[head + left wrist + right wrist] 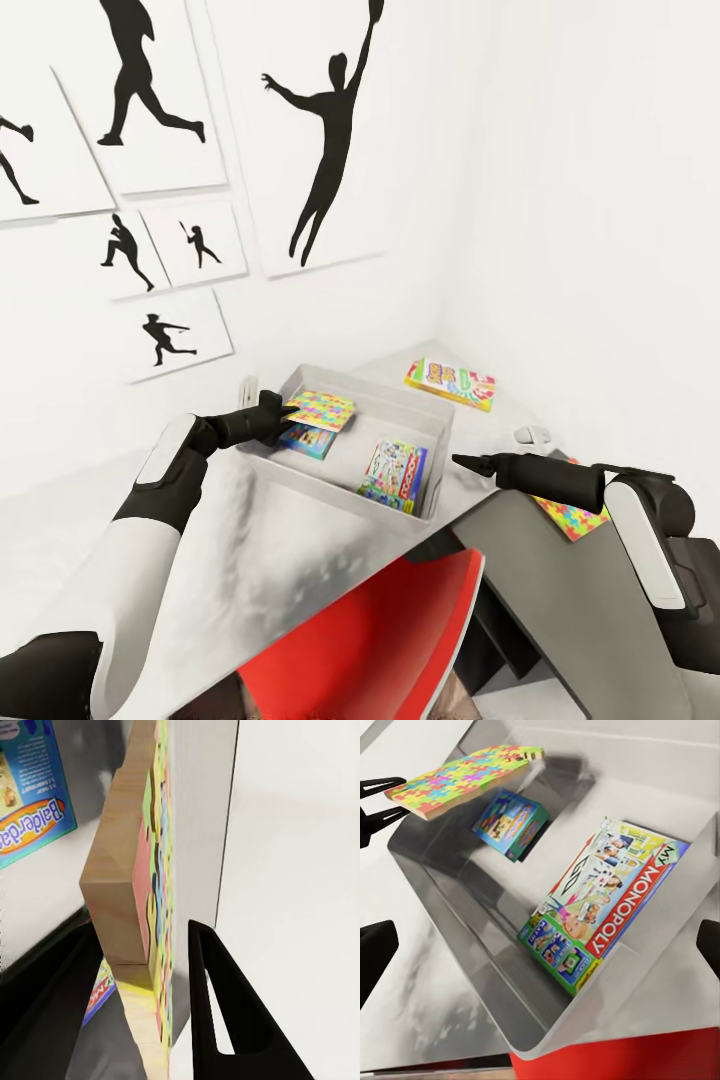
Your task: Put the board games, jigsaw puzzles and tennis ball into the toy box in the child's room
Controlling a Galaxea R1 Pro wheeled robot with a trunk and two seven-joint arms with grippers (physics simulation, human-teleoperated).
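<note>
The right gripper point(462, 460) is empty, just beside the toy box point(440, 440). A jigsaw puzzle point(572, 520) lies under that arm. Two board games point(600, 911) are inside already. The left gripper point(283, 412) pinches another puzzle point(320, 409) over the box. Behind it waits one game point(452, 383).

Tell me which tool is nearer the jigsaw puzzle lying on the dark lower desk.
Right. The right tool hangs just beside that puzzle; the left tool is across the toy box, gripping the other puzzle.
</note>
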